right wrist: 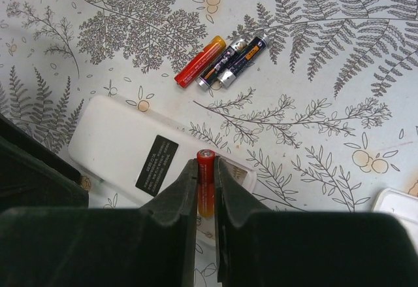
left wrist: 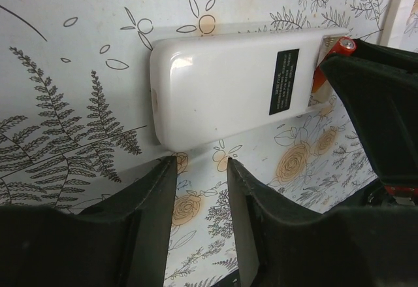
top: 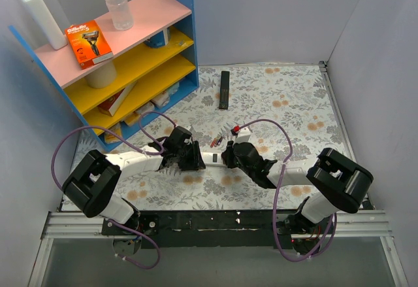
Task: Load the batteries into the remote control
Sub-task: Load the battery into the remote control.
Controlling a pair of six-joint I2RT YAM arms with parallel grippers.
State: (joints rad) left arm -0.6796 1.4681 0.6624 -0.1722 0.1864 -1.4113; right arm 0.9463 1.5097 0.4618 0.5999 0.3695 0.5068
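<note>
Right now the right claw [right wrist: 206, 168] is pinched narrow on a red battery [right wrist: 206, 195], low in the centre of the right wrist frame. The remote control [right wrist: 130, 146] lies white back up, its long axis running from middle left down toward that battery. Its battery bay [right wrist: 236, 171] sits directly beneath the claw. The battery seems angled across that axis, so it likely needs turning. The left claw [left wrist: 201, 189] is parted, empty, just short of the remote. Spare batteries [right wrist: 225, 61] lie upper centre.

Shelf [top: 153, 9] left, batteries [right wrist: 223, 61] beyond remote control [right wrist: 117, 143]
</note>
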